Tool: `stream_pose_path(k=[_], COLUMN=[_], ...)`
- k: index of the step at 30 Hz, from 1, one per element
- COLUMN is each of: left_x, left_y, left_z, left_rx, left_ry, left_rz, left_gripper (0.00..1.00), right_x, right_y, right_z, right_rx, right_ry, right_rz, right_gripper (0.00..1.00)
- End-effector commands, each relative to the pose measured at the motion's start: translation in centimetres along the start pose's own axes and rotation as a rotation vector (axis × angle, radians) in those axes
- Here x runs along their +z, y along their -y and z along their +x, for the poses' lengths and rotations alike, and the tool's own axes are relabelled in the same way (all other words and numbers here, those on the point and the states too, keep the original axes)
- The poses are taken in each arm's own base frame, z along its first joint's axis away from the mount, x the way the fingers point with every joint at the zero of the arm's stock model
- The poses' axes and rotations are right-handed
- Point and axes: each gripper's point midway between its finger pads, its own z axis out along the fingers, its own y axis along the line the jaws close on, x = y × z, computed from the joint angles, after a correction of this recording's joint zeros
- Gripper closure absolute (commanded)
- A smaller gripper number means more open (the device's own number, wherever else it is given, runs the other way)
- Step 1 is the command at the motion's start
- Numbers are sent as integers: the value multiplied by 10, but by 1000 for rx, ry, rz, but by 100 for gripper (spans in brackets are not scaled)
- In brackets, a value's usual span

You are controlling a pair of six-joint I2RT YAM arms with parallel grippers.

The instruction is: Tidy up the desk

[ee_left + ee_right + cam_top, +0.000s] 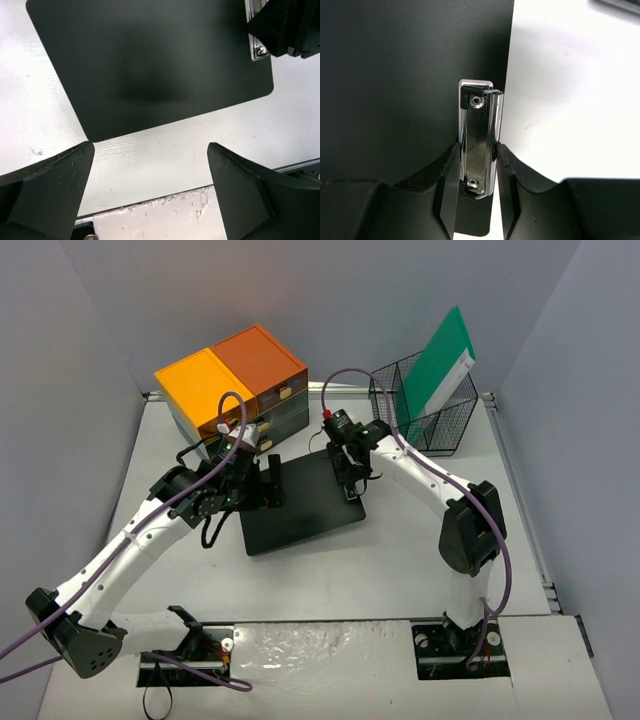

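Clip (480,120) pinched in the right hand (477,152), probably as a handle for shifting the clipboard (300,508); left hand (151,147) spread wide and empty, just short of it.

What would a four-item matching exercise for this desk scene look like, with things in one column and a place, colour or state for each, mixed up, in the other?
Things:
1. clipboard
2. drawer unit
3. folder
4. left gripper

Descriptions:
A. orange top, back left
B. open
C. green, leaning in the wire basket
D. black, held up by the right gripper

Pairs: 1-D, 2-A, 3-C, 4-B
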Motion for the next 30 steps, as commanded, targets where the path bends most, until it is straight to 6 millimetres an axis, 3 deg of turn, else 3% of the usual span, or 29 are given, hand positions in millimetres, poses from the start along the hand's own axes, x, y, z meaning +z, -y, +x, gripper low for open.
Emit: stream_pose_path(k=[1, 5, 13, 25, 30], left_x=[-5, -1, 2, -17, -26], left_y=[8, 15, 38, 74, 101], left_z=[-14, -11, -10, -4, 2], left_rx=[95, 174, 456, 756, 886], left_ry=[19, -1, 22, 217, 321], left_rz=[12, 7, -78, -228, -270], left_gripper=[5, 5, 4, 4, 3], right_x=[-51, -62, -67, -66, -70], right_y=[25, 29, 41, 42, 41], right_z=[-30, -42, -47, -47, -43], right_rx=[11, 33, 59, 79, 79], right_ry=[107, 129, 111, 67, 48], right_rz=[83, 92, 104, 47, 12], right_gripper=[100, 100, 100, 100, 100])
